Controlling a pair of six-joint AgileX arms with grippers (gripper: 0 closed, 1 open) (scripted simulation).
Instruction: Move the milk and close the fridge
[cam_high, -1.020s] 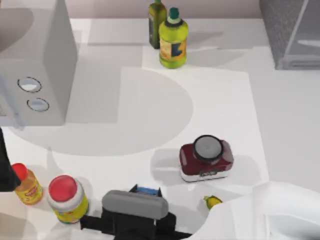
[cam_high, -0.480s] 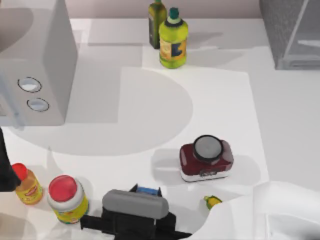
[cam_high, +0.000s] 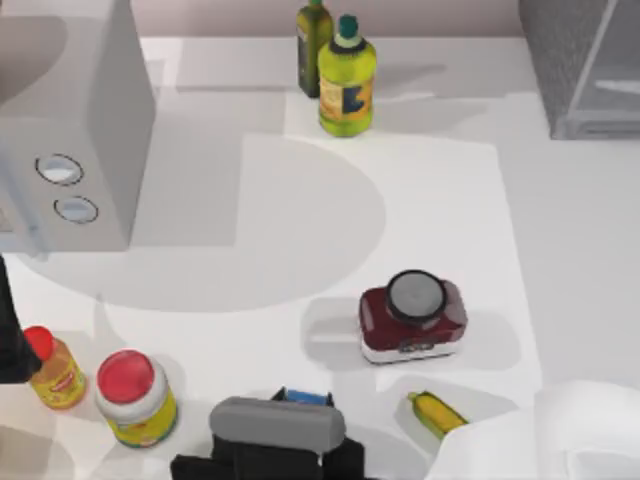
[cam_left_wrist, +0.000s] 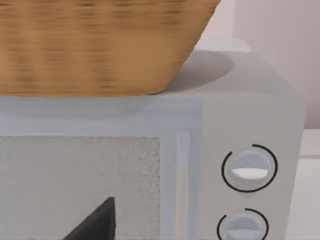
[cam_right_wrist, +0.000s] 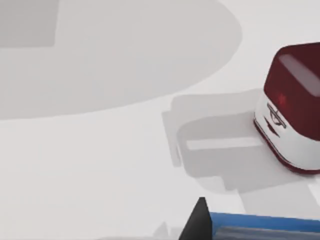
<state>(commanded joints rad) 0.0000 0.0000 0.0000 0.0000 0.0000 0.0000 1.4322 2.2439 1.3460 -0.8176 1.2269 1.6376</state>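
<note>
Top view is showing the milk (cam_high: 303, 397) near the table's (cam_high: 450, 200) front edge, a little left of centre, with just a strip of its blue top peeking out from behind the right gripper (cam_high: 272, 440); its long axis and facing cannot be judged, since the carton's body is being covered. The right arm is reaching in from the lower edge, its grey wrist block sitting directly over the carton, and the dark fingers are lying low beside the blue top, though whether they are gripping it cannot be told. In the right wrist view one dark fingertip (cam_right_wrist: 199, 222) is touching the blue edge of the milk (cam_right_wrist: 260, 221), with the red-and-white jar (cam_right_wrist: 292, 107) standing apart beyond it. The fridge (cam_high: 580, 65) is sitting at the far right corner, cut off by the frame, its pale inside showing. The left gripper (cam_left_wrist: 95, 225) is appearing as a dark tip in front of the grey box with two dials (cam_left_wrist: 240, 170), with a wicker basket (cam_left_wrist: 100, 45) resting on top of that box; its finger state cannot be made out. The left arm is staying low at the left edge, next to a small red-capped bottle (cam_high: 52, 368) and a red-lidded jar (cam_high: 135, 396).
</note>
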